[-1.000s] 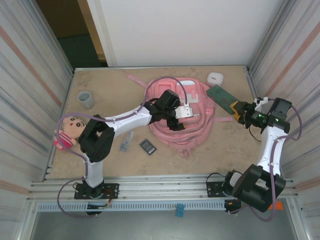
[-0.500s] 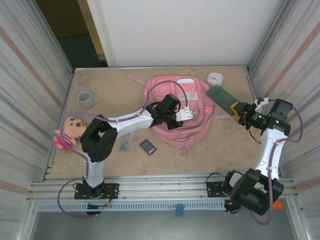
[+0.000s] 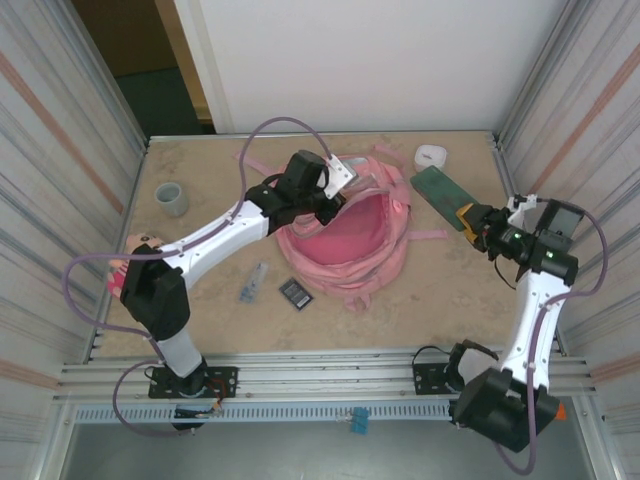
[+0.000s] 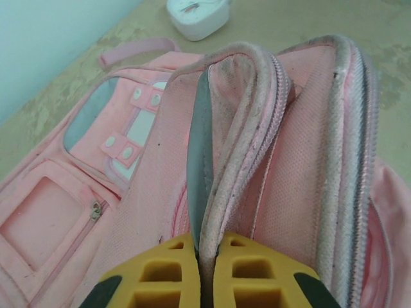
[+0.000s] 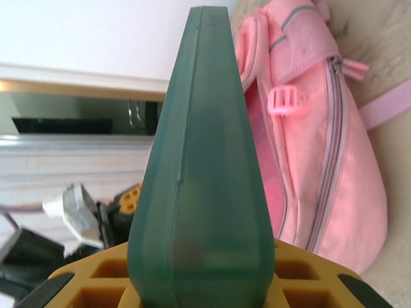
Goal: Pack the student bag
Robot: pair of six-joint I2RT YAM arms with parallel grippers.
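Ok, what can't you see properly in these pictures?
Top view: the left arm covers part of the little plush doll.
Top view: the small dark flat rectangle is too small to identify.
Right wrist view: the flat dark-green case hides part of the big pink fabric backpack.

No legible text or numbers; perhaps faint marks on the white box [image 4: 198, 16], too blurred.

Left tool [image 4: 207, 273] on student bag [image 4: 135, 179]
Yellow fingers [image 4: 160, 279] pinched its zippered rim; a white box [image 4: 198, 14] sat on the desk [image 4: 308, 19] beyond.
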